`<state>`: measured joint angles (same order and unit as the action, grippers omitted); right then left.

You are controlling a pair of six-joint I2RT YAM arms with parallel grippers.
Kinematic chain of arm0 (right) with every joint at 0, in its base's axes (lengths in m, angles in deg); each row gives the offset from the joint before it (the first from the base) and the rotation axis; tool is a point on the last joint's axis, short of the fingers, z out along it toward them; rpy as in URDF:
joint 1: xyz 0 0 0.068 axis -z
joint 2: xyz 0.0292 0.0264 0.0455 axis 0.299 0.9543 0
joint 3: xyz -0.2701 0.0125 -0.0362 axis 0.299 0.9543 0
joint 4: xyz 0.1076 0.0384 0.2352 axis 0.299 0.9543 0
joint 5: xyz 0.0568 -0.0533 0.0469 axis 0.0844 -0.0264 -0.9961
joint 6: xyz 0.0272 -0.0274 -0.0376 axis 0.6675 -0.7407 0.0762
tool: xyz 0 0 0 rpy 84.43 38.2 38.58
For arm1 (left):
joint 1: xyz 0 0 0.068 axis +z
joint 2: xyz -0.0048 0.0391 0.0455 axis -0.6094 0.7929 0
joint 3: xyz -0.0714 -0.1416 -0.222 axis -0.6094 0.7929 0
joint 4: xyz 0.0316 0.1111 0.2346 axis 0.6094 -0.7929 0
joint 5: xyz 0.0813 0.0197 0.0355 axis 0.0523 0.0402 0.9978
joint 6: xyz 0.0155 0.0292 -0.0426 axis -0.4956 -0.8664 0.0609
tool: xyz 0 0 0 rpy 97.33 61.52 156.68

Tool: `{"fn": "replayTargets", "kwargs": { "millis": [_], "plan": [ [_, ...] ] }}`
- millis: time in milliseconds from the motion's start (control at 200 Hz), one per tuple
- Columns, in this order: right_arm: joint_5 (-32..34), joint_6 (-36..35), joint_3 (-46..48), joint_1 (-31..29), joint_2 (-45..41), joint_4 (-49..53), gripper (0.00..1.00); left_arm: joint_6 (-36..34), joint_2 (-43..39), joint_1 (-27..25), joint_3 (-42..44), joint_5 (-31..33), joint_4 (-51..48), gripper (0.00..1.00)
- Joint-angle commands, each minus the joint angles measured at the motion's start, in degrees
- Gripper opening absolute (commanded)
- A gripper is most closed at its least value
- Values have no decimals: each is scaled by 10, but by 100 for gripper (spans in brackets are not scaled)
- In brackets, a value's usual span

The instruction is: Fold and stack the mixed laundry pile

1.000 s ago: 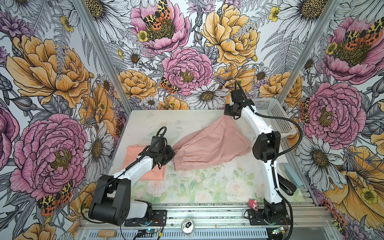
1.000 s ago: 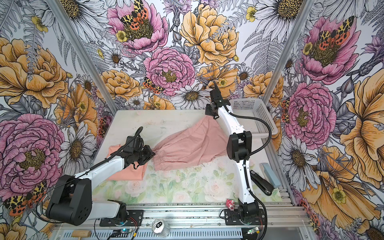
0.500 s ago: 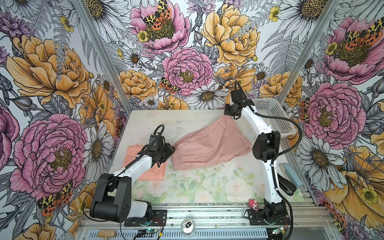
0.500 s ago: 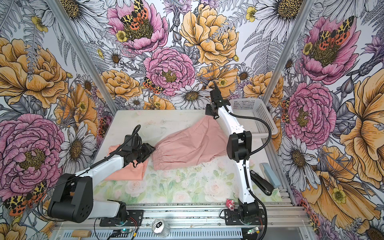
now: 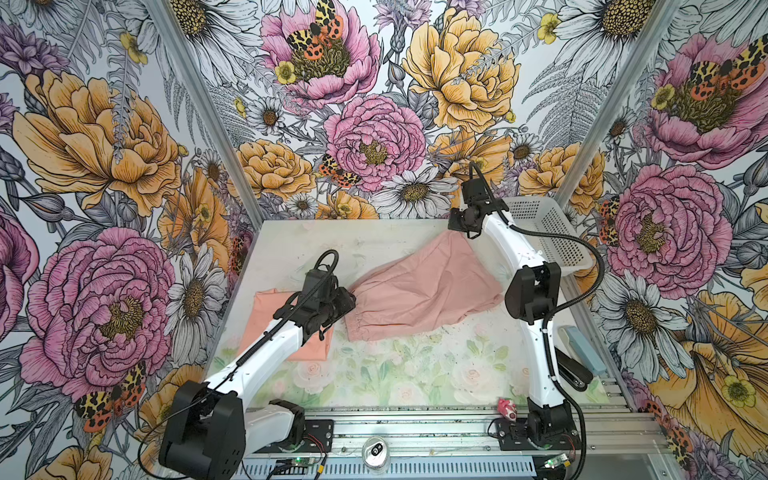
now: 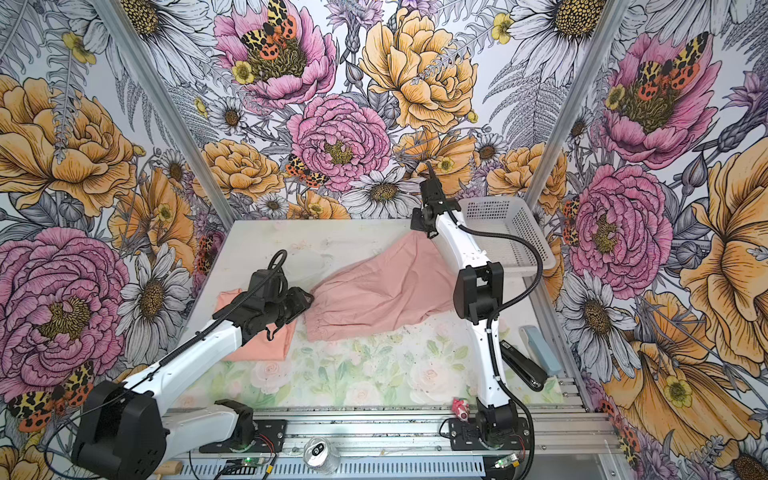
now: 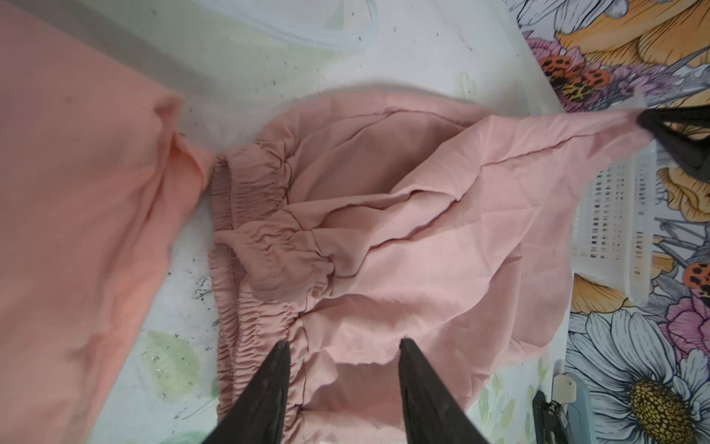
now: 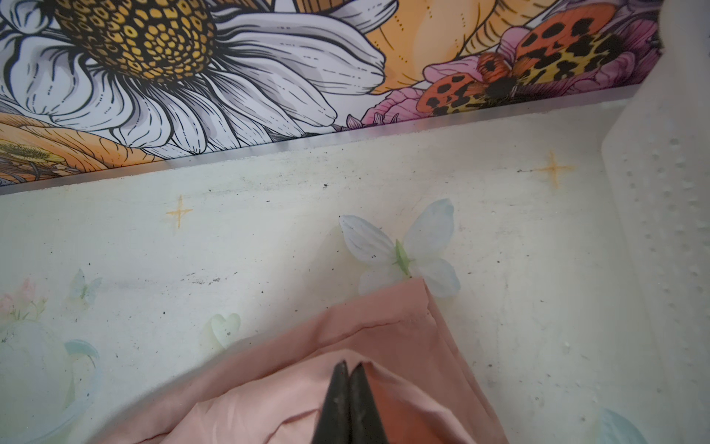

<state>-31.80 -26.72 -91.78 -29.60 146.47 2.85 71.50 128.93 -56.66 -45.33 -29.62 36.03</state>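
Note:
The dusty-pink garment (image 5: 419,286) (image 6: 374,291) lies spread across the middle of the table, its gathered edge (image 7: 261,238) toward the left arm. My right gripper (image 8: 349,365) (image 5: 455,227) is shut on its far corner, holding it slightly raised near the back wall. My left gripper (image 7: 343,346) (image 5: 347,297) hovers open over the gathered edge, with cloth lying below and between its fingers but not clamped. The peach-orange T-shirt (image 5: 266,307) (image 6: 270,345) (image 7: 77,192) lies folded at the left, partly under the left arm; its graphic is hidden.
A white perforated basket (image 5: 548,232) (image 6: 507,232) stands at the back right, close to the right arm. A black stapler (image 5: 573,370) and a blue-grey case (image 5: 582,345) lie along the right edge. A can (image 5: 376,451) and a small pink object (image 5: 508,409) sit on the front rail.
My left gripper has opened and let go of the pink garment's gathered edge, which now rests on the table. The right gripper has kept its hold and place.

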Motion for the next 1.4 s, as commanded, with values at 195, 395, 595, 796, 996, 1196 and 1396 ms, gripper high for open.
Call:
{"fn": "replayTargets", "kwargs": {
  "millis": [195, 395, 595, 796, 996, 1196, 1396],
  "plan": [
    [-2, -11, -17, 0, 27, -17, 0, -54, 109, 11, -87, -13, 37, 47],
    [-1, -15, -16, 0, 30, -17, 0, -58, 167, 29, -96, 9, 53, 39],
    [1, -19, -17, 2, 34, -18, 0, -56, 192, 29, -98, 61, 60, 36],
    [3, -19, -15, 6, 41, -18, 0, -64, 233, 26, -111, 70, 74, 36],
    [6, -18, -13, 14, 46, -17, 0, -66, 258, 24, -119, 69, 73, 36],
    [38, -28, 4, 17, 17, -17, 49, -67, 259, 22, -118, 72, 69, 36],
    [54, -28, 113, 20, -82, -17, 55, -70, 264, 22, -126, 69, 66, 37]
  ]
}}
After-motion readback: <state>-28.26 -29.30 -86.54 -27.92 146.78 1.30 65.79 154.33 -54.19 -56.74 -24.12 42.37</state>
